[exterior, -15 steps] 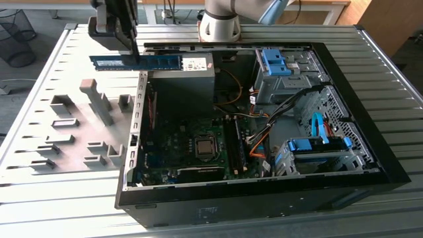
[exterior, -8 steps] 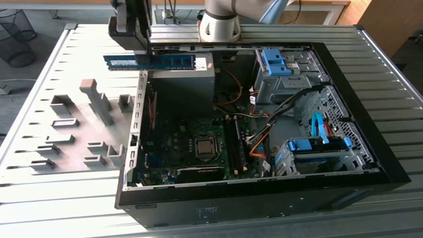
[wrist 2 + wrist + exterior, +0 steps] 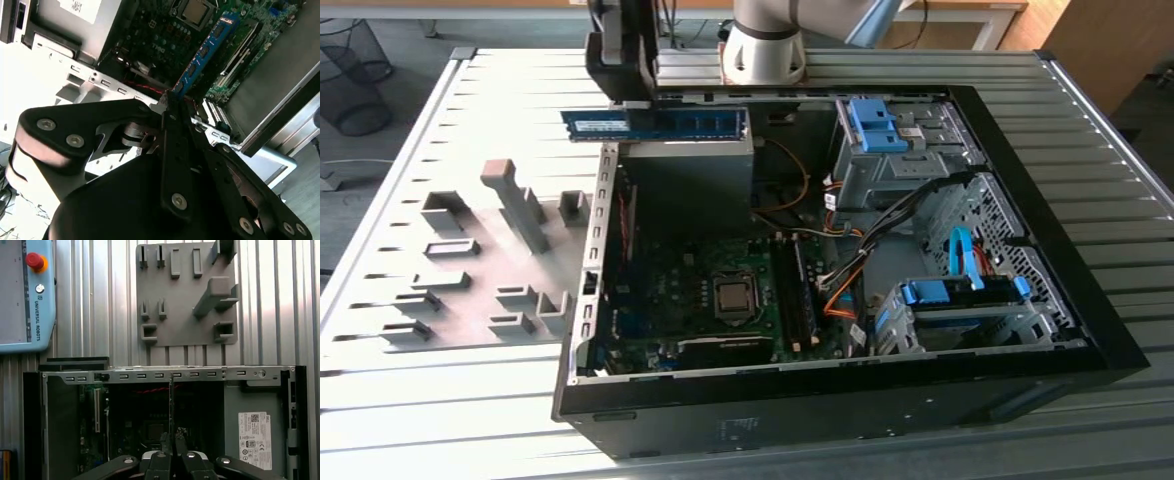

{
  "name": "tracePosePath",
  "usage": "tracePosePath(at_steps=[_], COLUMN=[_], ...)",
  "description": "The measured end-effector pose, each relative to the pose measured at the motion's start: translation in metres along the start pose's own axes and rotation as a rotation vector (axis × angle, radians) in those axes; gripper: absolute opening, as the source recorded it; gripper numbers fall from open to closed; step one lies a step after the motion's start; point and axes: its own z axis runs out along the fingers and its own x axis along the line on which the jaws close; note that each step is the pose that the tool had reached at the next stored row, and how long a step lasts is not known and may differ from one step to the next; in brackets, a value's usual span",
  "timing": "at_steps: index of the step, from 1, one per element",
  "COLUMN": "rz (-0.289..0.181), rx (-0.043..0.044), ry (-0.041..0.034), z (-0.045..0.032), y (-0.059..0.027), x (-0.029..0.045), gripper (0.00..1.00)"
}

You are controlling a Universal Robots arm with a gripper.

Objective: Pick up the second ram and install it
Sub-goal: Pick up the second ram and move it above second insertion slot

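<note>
Claw [image 3: 624,98] tight on second ram [image 3: 656,123] — above case [image 3: 827,405]

A robotics lab or workshop: an opened computer case [image 3: 854,400] on a slotted metal counter [image 3: 454,400], with a grey fixture plate [image 3: 185,300] and a teach pendant [image 3: 25,300] nearby.

The computer case [image 3: 854,420] lies open on the table [image 3: 454,420], with the holder plate [image 3: 467,270] beside it on the exterior view's left. Inside the case, the motherboard [image 3: 680,290] lies on the bottom, and the drive cages [image 3: 961,320] stand toward the exterior view's right. The second ram [image 3: 654,124], clamped in the gripper [image 3: 630,100], hangs above the case's far edge.
</note>
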Motion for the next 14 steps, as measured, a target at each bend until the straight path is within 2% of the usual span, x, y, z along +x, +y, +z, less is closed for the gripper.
tracePosePath(at_steps=[14], rz=[0.0], rx=[0.0], ry=[0.0], z=[-0.0008], y=[-0.0427], x=[-0.0018], gripper=[0.14])
